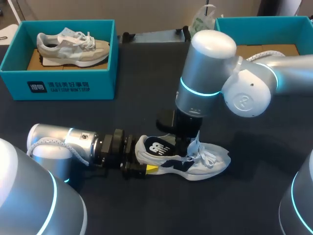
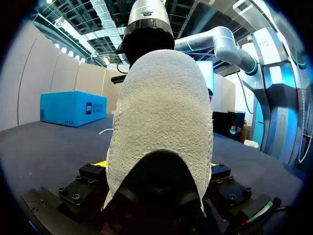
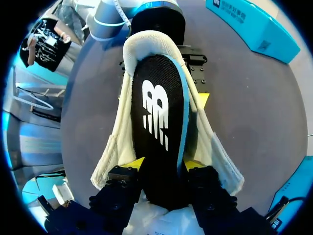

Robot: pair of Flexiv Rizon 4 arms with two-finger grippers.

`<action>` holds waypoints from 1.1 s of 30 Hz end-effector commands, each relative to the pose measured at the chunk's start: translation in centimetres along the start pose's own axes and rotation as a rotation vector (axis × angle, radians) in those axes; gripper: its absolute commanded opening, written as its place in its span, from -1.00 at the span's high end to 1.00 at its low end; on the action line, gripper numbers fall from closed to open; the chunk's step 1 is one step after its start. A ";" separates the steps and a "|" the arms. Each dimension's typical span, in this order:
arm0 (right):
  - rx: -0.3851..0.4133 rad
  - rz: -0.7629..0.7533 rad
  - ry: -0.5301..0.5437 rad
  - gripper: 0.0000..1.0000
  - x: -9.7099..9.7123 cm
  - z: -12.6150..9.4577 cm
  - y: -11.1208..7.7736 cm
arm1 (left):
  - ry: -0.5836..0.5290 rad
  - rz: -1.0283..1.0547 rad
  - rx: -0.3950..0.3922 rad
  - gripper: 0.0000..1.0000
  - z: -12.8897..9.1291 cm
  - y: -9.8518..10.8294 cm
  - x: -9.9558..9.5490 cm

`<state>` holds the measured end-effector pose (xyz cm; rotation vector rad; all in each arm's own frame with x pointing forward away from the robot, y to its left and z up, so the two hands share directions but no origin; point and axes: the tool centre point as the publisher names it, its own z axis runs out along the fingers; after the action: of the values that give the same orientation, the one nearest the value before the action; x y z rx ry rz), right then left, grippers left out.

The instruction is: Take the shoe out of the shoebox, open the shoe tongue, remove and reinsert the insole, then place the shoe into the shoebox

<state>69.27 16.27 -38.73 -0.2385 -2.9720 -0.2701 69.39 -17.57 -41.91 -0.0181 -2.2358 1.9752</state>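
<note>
Where the table [image 1: 244, 196] lies dark across the head view, a white and navy shoe [image 1: 215, 165] is seen on its side-to-side line at the near middle, with the heel to the left and the toe to the right. The heel is taken from the left by the left gripper [image 1: 146, 160], whose arm comes in low along the table. One yellow tip shows against the near side of the heel. In the left wrist view the white heel stands between the two finger blocks, and both appear to press on it, though the far contact is mostly hidden.

The right gripper [image 3: 165, 164] is held over the middle of the shoe, its arm coming in from the far right. In the right wrist view the black insole [image 3: 156, 112], marked with a white logo, runs from between the two yellow tips towards the heel. A tip is set against each edge of it, so the insole is clamped. The shoe's white collar is spread open around the insole. Whether the insole lies flat in the shoe cannot be told.

White laces [image 1: 208, 156] lie loose over the front of the shoe. A teal shoebox [image 1: 63, 85] stands at the far left with a grey and white second shoe [image 1: 73, 46] in it. A second teal box [image 1: 259, 23] stands at the far right.
</note>
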 end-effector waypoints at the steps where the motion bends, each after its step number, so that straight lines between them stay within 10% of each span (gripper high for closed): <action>1: -0.001 -0.004 0.019 0.40 -0.2 0.7 0.2 | -0.002 0.000 0.000 1.00 0.0 0.0 0.0; 5: -0.019 -0.019 0.040 0.99 0.1 0.4 -0.2 | -0.002 0.000 0.000 1.00 0.0 0.0 0.0; 33: -0.133 -0.303 0.033 1.00 0.1 -3.3 0.6 | -0.002 0.000 0.000 1.00 0.0 0.0 0.0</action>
<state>69.38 15.49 -35.26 0.1876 -2.9605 -0.5145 69.40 -17.55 -41.89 -0.0179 -2.2354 1.9755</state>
